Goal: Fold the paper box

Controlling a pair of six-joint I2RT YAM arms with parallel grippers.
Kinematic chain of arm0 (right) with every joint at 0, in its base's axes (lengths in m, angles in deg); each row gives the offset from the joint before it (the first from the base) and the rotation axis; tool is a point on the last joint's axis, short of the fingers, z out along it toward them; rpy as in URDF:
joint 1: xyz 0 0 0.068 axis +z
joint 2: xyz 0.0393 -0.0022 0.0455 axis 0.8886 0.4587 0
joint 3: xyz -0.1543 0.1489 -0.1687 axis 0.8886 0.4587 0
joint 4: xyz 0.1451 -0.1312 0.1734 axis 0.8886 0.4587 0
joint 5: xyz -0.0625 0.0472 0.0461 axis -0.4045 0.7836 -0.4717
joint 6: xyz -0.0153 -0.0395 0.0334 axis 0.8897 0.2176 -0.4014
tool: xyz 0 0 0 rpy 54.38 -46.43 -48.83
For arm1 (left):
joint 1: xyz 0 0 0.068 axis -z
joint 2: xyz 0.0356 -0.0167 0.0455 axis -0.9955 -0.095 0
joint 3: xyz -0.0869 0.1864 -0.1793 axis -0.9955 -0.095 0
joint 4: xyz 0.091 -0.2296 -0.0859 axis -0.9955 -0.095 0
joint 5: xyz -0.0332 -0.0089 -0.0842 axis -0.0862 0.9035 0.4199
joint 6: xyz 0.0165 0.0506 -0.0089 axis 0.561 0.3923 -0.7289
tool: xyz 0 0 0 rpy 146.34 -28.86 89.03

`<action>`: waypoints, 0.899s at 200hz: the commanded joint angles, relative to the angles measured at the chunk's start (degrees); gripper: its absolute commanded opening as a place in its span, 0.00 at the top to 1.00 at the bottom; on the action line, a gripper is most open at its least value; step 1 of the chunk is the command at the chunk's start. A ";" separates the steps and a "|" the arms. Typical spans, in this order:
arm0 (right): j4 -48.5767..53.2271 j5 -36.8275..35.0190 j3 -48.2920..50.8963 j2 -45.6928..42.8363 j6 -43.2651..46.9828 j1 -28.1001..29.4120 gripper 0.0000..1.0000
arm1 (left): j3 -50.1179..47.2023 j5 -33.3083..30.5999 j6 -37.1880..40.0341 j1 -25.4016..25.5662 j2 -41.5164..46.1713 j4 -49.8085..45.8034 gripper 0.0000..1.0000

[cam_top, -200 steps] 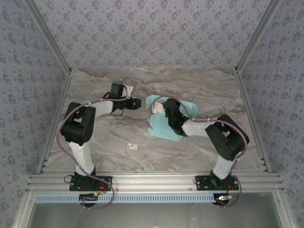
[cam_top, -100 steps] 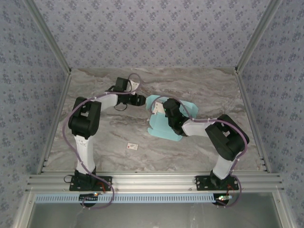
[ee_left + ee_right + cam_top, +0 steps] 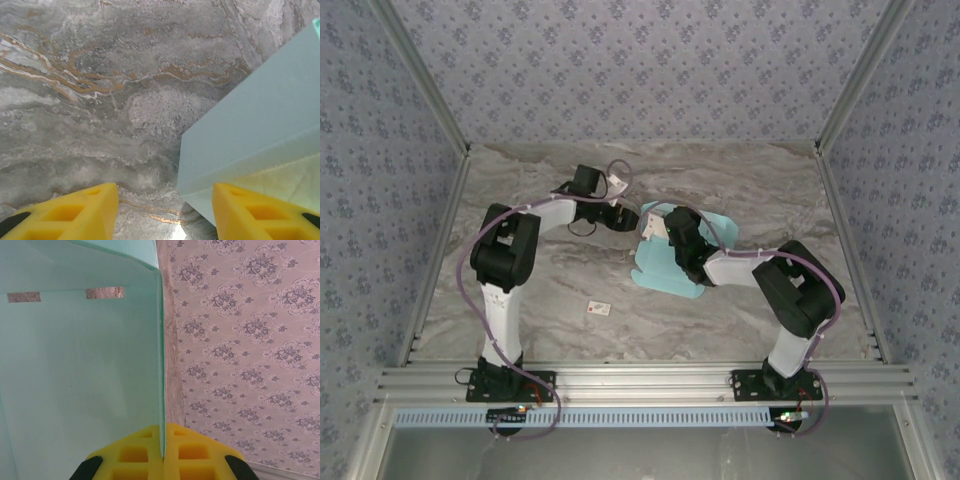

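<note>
My overhead camera sits high behind both arm bases and looks down and forward over the whole worktop [image 3: 560, 290], from far away. The left wrist camera looks down, very near the marble, past the left hand [image 3: 165, 212]; a corner of the paper box [image 3: 250, 130] enters at its right. The right wrist camera looks over the right hand [image 3: 163, 442], extremely close along the paper box, toward the wallpapered wall [image 3: 240, 340]. All three views share the paper box.
</note>
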 commanded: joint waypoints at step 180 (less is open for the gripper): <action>4.77 3.96 -1.49 -1.79 -6.19 -1.46 1.00 | -3.82 13.91 -2.15 1.60 1.37 12.26 0.54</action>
